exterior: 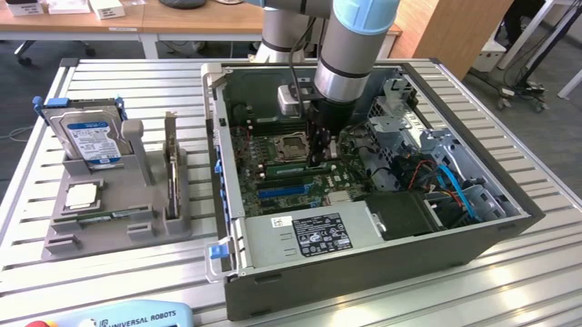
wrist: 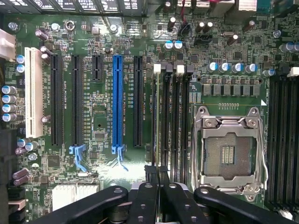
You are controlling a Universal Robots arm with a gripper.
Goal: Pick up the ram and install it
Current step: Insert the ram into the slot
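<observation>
Pinching ram [exterior: 289, 165] tight between gripper [wrist: 157, 173] fingers [wrist: 148, 189] over mobo slots [wrist: 174, 121]; ext. view green face, wrist view thin edge.

Open computer case [exterior: 364, 272], hard drive [exterior: 91, 139], grey holder [exterior: 136, 143]

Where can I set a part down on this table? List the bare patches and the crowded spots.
Bare table beyond the holder, up to the far edge; between holder and pendant; and on the exterior view's right of the case. Crowded: the narrow gap between holder and case, and inside the case, where the gripper hangs over the motherboard.
</observation>
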